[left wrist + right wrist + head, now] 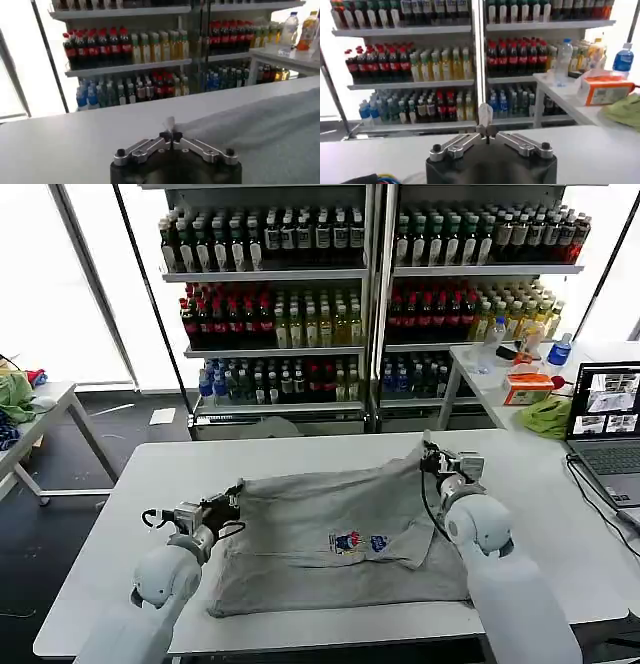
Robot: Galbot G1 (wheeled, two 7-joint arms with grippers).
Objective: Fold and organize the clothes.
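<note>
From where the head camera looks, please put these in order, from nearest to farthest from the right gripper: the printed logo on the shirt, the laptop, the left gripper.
Measured from the right gripper, at the shirt's far right corner:
1. Printed logo, on the shirt's chest, nearer the robot.
2. Laptop, at the table's right edge.
3. Left gripper, at the shirt's left edge.

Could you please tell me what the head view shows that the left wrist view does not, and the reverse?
Head view alone: the right gripper pinching the grey shirt's far right corner, its printed logo, and a laptop. Left wrist view alone: the left gripper's fingers closed on a small peak of cloth, seen close. Shared: the shirt, the white table, the left gripper and the drink shelves.
</note>
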